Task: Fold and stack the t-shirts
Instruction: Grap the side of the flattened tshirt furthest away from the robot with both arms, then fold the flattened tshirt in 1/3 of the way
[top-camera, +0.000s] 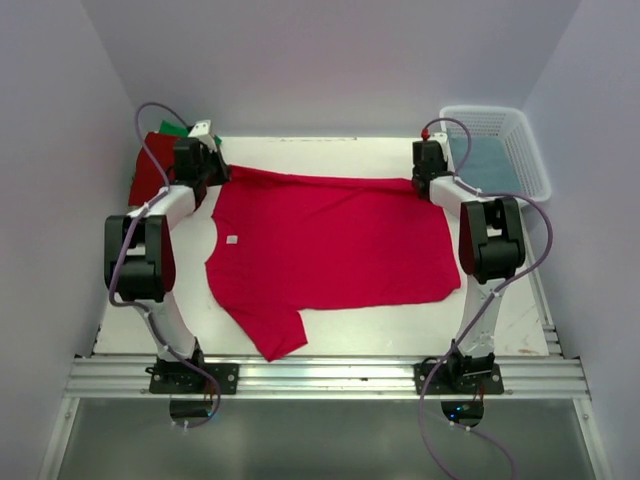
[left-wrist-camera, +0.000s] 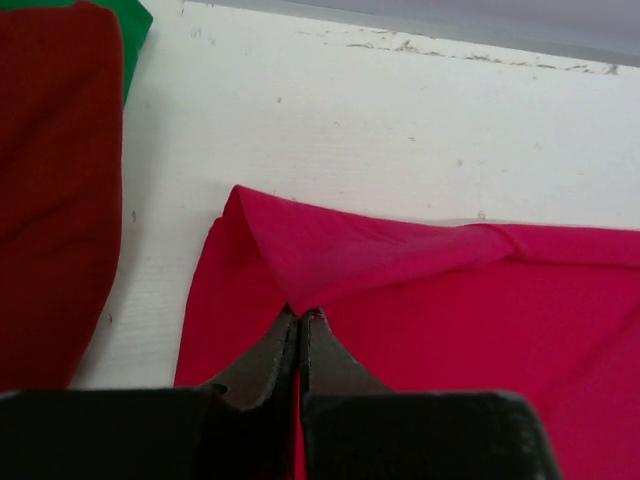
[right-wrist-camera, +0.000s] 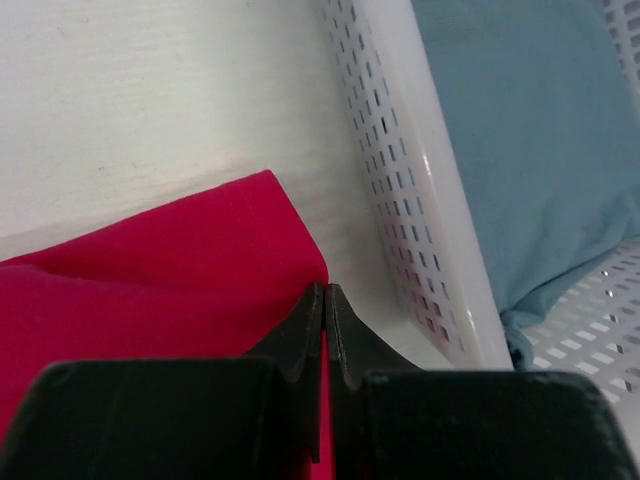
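A crimson-pink t-shirt (top-camera: 330, 245) lies spread across the white table, one sleeve pointing to the near edge. My left gripper (top-camera: 212, 172) is shut on its far-left edge; in the left wrist view the jaws (left-wrist-camera: 301, 315) pinch a raised fold of the crimson-pink t-shirt (left-wrist-camera: 430, 300). My right gripper (top-camera: 429, 178) is shut on the far-right corner, and the right wrist view shows cloth of the crimson-pink t-shirt (right-wrist-camera: 150, 270) caught between the closed tips (right-wrist-camera: 326, 290). A darker red t-shirt (top-camera: 150, 170) and a green one (top-camera: 172, 128) lie folded at the far left.
A white latticed basket (top-camera: 530, 160) stands at the far right with light blue cloth (right-wrist-camera: 520, 130) inside; its wall (right-wrist-camera: 420, 180) is close beside my right gripper. Grey walls enclose the table. An aluminium rail (top-camera: 320, 375) runs along the near edge.
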